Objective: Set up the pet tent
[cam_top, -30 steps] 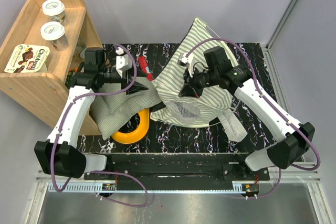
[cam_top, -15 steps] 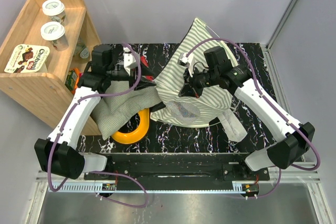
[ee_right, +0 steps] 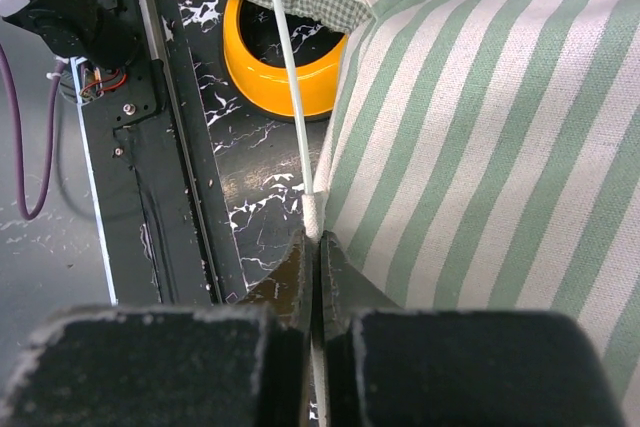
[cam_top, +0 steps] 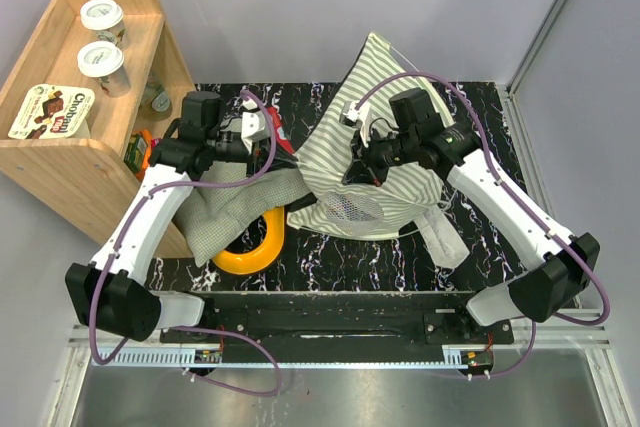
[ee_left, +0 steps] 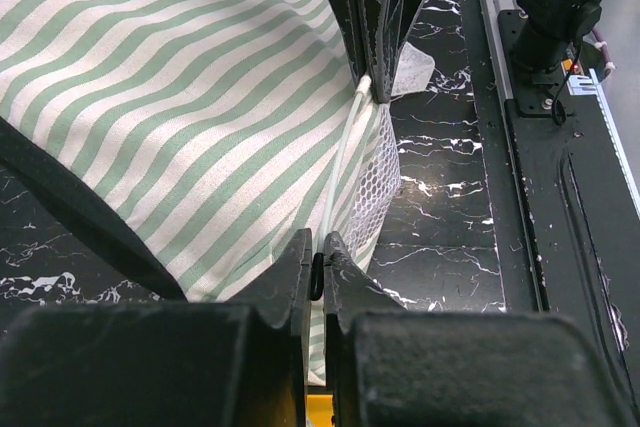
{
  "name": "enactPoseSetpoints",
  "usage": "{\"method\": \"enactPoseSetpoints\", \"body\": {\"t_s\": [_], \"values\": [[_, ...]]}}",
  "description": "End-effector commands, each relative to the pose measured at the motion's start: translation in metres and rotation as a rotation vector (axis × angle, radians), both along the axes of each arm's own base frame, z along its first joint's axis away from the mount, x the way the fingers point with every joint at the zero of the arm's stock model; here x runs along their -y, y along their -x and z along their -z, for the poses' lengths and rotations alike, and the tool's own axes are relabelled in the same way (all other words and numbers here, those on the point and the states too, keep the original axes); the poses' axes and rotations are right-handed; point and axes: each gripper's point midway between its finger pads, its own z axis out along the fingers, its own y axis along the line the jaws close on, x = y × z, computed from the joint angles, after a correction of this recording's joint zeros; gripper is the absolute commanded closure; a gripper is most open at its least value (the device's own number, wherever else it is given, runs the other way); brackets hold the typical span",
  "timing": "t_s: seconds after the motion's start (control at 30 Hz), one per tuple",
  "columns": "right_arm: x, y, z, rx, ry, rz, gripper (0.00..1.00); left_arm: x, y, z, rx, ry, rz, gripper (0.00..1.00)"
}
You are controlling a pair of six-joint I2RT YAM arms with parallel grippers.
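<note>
The tent (cam_top: pixel 325 142) lies crumpled mid-worktop (cam_top: pixel 330 267), one corner past the far edge. The left jaws and right jaws are each clamped shut on its thin white pole (ee_left: pixel 340 162). Bare worktop shows along the near edge and right.

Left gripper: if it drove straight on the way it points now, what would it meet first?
Most likely the pet tent: its striped cloth and mesh edge lie just ahead of the left gripper, beside the pole it is shut on. Farther on, the right gripper; depth unclear.
</note>
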Motion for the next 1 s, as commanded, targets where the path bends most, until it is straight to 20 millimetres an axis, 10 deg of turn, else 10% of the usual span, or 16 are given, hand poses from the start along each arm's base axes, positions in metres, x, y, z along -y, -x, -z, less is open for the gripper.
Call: {"method": "enactPoseSetpoints", "body": {"t_s": [0.0,0.2,0.73,0.97], "values": [[0.002,-0.01,0.002,-0.005,0.022,0.054,0.93,0.002,-0.004,-0.015,0.075,-0.004,-0.011,1.0],[-0.007,-0.01,-0.019,0.001,-0.043,0.048,0.62,0.008,-0.007,-0.012,0.085,-0.027,-0.023,1.0],[-0.044,-0.006,-0.086,0.3,-0.125,0.07,0.44,0.018,-0.009,-0.008,0.074,-0.043,-0.017,1.0],[-0.046,-0.021,-0.069,0.35,-0.073,0.107,0.48,0.019,-0.009,-0.012,0.073,-0.034,-0.015,1.0]]}}
